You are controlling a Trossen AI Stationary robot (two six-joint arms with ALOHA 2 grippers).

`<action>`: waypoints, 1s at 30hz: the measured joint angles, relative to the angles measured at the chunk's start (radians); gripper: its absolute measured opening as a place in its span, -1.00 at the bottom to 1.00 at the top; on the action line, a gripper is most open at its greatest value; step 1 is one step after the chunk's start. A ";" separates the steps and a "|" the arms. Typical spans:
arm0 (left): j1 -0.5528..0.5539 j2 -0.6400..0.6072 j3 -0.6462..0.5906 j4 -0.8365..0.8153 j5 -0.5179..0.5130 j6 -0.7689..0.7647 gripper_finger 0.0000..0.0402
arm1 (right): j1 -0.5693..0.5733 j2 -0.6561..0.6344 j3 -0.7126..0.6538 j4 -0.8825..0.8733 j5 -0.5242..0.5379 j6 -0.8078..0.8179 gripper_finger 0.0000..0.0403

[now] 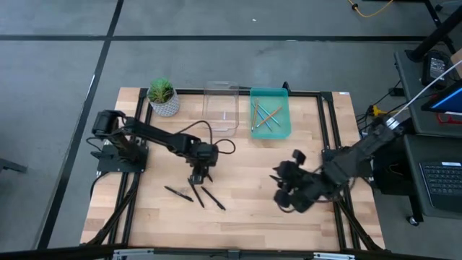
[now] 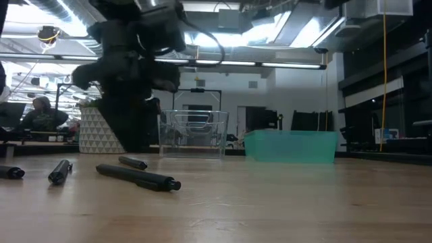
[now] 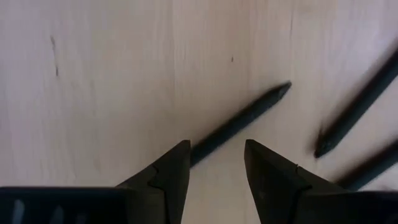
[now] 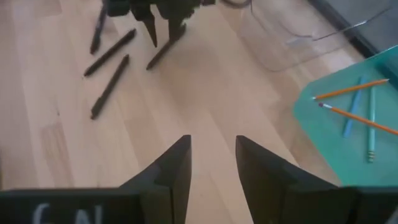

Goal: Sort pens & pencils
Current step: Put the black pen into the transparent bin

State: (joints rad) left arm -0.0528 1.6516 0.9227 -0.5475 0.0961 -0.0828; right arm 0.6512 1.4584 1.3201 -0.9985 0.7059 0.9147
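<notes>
Several black pens lie loose on the wooden table, left of its middle (image 1: 195, 193). My left gripper (image 3: 216, 144) hangs over them, pointing steeply down, open. One pen (image 3: 242, 121) lies under it, its near end running in between the two fingertips; I see no touch. Two more pens (image 3: 357, 115) lie beside it. Orange and light blue pencils (image 1: 266, 117) lie in a teal tray (image 1: 283, 131) at the far edge. My right gripper (image 4: 212, 140) hovers open and empty above the table's right half (image 1: 283, 189).
A clear plastic container (image 1: 221, 107) stands left of the teal tray, and a small potted plant (image 1: 163, 96) stands at the far left. Bare wood lies between the two grippers and along the near edge. People sit in the room behind the table (image 2: 40, 115).
</notes>
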 joint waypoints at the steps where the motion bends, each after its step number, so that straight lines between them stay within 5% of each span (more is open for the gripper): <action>1: -0.003 0.014 0.015 -0.019 -0.001 0.016 -0.27 | 0.019 -0.012 0.000 -0.015 0.014 0.016 -0.37; 14: -0.015 0.140 0.095 -0.097 -0.072 0.122 -0.27 | 0.190 -0.056 0.000 -0.231 0.131 0.295 -0.37; 20: -0.015 0.152 0.093 -0.080 -0.088 -0.025 -0.30 | 0.247 -0.056 0.000 -0.295 0.187 0.394 -0.37; 24: -0.015 0.153 0.093 -0.074 -0.094 -0.186 -0.39 | 0.274 -0.056 0.000 -0.327 0.193 0.446 -0.37; 30: -0.022 0.154 0.091 -0.074 -0.126 -0.203 -0.75 | 0.294 -0.056 0.000 -0.325 0.217 0.445 -0.37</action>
State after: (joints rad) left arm -0.0750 1.8057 1.0138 -0.6212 -0.0294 -0.2855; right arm 0.9456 1.4021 1.3201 -1.3231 0.9227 1.3602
